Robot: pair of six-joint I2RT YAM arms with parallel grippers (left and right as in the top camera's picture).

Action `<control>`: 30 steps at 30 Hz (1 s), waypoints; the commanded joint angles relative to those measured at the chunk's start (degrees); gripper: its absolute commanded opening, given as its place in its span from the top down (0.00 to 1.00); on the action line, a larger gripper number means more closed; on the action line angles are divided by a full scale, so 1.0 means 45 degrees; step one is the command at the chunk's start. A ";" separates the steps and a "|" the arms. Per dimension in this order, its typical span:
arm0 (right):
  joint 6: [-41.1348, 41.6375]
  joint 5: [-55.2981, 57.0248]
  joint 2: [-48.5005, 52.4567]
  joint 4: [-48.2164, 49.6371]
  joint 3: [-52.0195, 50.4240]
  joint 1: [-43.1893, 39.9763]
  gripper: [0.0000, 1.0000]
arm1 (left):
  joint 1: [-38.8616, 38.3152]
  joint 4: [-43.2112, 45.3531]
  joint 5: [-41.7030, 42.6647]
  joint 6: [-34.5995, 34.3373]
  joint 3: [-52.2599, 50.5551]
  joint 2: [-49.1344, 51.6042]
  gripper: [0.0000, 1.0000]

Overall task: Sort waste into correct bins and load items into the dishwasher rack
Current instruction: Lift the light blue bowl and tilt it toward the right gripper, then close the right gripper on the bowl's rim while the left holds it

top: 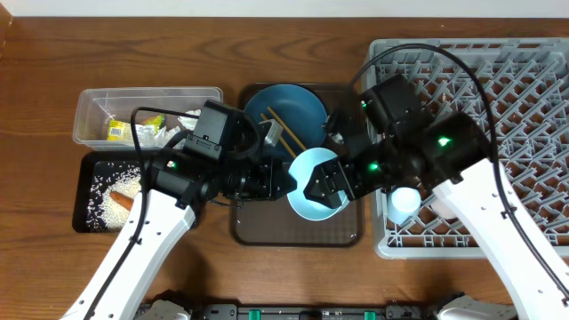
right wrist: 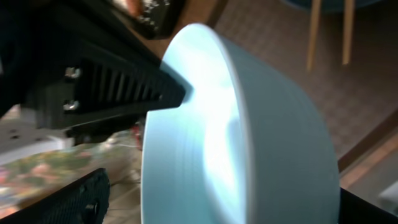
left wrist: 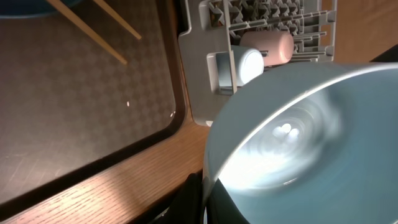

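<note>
The pale-blue bowl (top: 313, 203) hangs tilted above the brown serving tray. My left gripper (top: 286, 185) is shut on its rim, seen close in the left wrist view (left wrist: 202, 198), where the bowl (left wrist: 298, 143) fills the right side. My right gripper (top: 327, 187) is open with its fingers either side of the bowl (right wrist: 249, 137); its left finger stands clear of the rim in the right wrist view (right wrist: 224, 199). The dark-blue plate (top: 284, 108) holds the wooden chopsticks (top: 286, 132). The grey rack (top: 524, 98) holds the light-blue cup (top: 404, 203) and a pinkish-white cup (left wrist: 267, 45).
The clear tub (top: 98, 102) at the left holds a yellow-green wrapper (top: 117, 131) and white paper (top: 182, 123). The black tray (top: 89, 213) below it holds rice (top: 111, 206) and an orange stick (top: 124, 201). The brown serving tray (top: 267, 233) lies between the arms.
</note>
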 commanded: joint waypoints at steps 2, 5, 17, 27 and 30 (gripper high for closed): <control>-0.1107 -0.2545 -0.0087 -0.0767 0.0112 -0.1467 0.07 | 0.0005 0.0262 0.0180 0.0520 0.0296 -0.0049 0.94; -0.1549 -0.2628 -0.0087 -0.1457 0.0112 -0.2565 0.08 | 0.0005 0.0719 0.0185 0.0549 0.0296 -0.0049 0.94; -0.2361 -0.3691 -0.0087 -0.1005 0.0112 -0.3162 0.13 | 0.0005 0.2511 0.2482 0.0549 0.0296 -0.0044 0.94; -0.2875 -0.5469 -0.0087 -0.0806 0.0112 -0.3162 0.34 | 0.0005 0.2229 0.1729 0.0549 0.0296 -0.0044 0.94; -0.2871 -0.5134 -0.0092 -0.0855 0.0112 -0.3162 0.45 | 0.0005 0.2176 0.1355 0.0544 0.0296 -0.0044 0.94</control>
